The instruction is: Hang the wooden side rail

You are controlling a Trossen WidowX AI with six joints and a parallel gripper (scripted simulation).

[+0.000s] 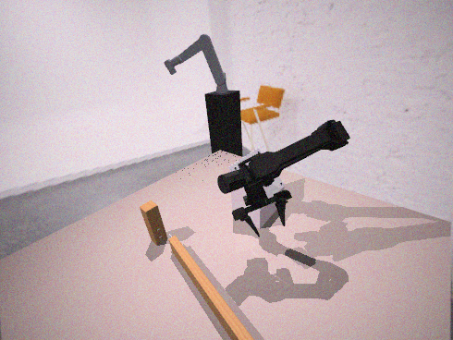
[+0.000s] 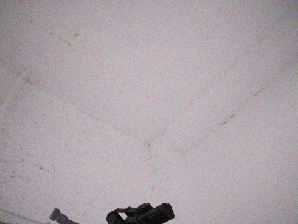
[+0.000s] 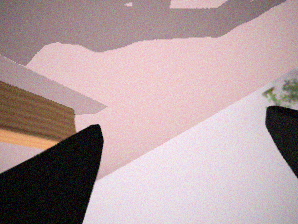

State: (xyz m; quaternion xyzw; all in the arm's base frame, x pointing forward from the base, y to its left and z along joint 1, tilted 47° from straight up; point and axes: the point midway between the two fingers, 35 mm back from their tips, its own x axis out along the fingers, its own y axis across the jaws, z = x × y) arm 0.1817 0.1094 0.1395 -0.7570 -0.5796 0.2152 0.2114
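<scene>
I have the pincer (image 1: pixel 272 230) (image 3: pixel 182 124) released, well apart from the rail (image 1: pixel 210 293) (image 3: pixel 35 112). The rail lies along the bench (image 1: pixel 92 286) (image 3: pixel 165 85), its hooked end just beside the post (image 1: pixel 153 224). I judge the hanging and final retreat still to do. My top view shows that gap but crops the far end; the wrist view shows what I take for that end. The exterior view shows neither rail nor post.

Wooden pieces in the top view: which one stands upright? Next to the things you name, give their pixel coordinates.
The short, blocky post (image 1: pixel 156 226), on its end at left; the rail (image 1: pixel 210 291) (image 3: pixel 35 112) is long and thin, running off the bottom edge.
</scene>
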